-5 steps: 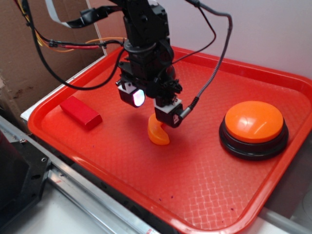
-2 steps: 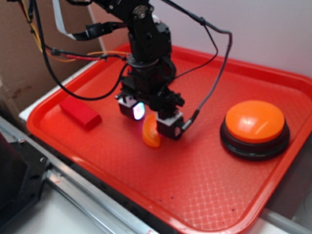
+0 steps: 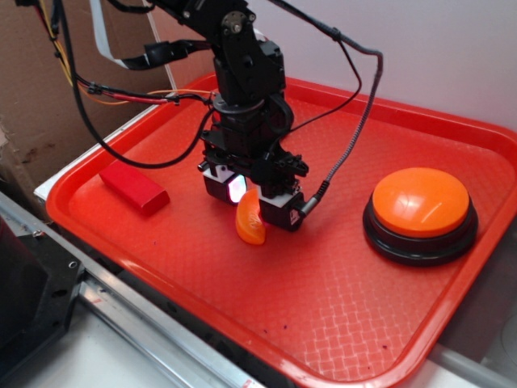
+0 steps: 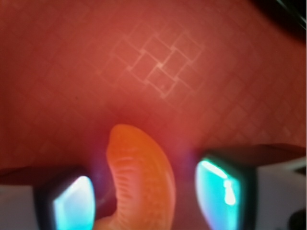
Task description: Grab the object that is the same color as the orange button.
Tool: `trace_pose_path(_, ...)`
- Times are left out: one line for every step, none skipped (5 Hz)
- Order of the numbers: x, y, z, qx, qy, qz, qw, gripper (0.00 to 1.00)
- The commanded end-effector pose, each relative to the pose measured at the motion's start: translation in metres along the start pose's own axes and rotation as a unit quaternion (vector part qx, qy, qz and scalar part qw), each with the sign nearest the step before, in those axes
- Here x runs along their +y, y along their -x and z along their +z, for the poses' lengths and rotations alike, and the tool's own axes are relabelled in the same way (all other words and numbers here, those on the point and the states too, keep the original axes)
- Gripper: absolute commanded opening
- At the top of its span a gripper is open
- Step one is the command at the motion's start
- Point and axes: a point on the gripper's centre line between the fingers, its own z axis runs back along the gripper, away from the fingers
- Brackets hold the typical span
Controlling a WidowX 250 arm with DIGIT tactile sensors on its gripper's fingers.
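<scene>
The object, a small glossy orange crescent [image 3: 250, 221], lies on the red tray [image 3: 323, 283] near its middle. My gripper [image 3: 254, 204] is low over it and open, one finger on each side. In the wrist view the orange crescent [image 4: 141, 182] sits between the two glowing pads [image 4: 72, 207], with a narrow gap showing on both sides. My gripper [image 4: 146, 200] is not closed on it. The orange button [image 3: 420, 202], a large orange dome on a black base, stands at the tray's right, well apart from the gripper.
A red rectangular block [image 3: 134, 188] lies at the tray's left end. Cables [image 3: 355, 121] hang from the arm over the back of the tray. A cardboard wall [image 3: 32, 105] stands to the left and a metal rail [image 3: 121, 315] runs along the tray's front edge.
The gripper has come down so its fingers now straddle the crescent. The crescent has shifted slightly left and sits more on edge. The button and block have not moved.
</scene>
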Motion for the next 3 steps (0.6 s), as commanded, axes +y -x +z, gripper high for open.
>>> trace_pose_path(0.0068,-0.0017,0.0036,-0.006,0.005,0.005,1.000,0.00)
trace_pose_path(0.0075,-0.0012,0.0039,-0.007,0.005,0.008,1.000,0.00)
trace_pose_path(0.0076,-0.0009,0.0048,0.007,0.001,0.008,1.000,0.00)
